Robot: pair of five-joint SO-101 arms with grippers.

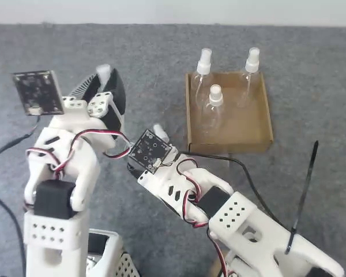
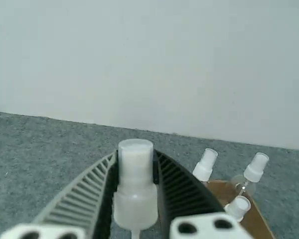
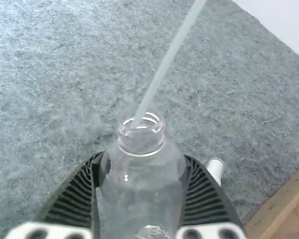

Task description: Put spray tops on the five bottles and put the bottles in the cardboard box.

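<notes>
Left claw (image 2: 135, 158) clenched on a spray top (image 2: 135, 194). Its tube (image 3: 164, 59) slants down to the mouth of an open bottle (image 3: 139, 184), which right claw (image 3: 142, 160) is grasping. Just past the right claw, a cardboard box (image 1: 259, 135) sits on the tabletop (image 3: 50, 74), with three capped bottles (image 1: 212, 112) standing inside.

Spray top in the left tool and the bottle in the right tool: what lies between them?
The thin tube of the spray top spans that stretch, its end at the open mouth of the bottle; the right wrist view shows this.
</notes>
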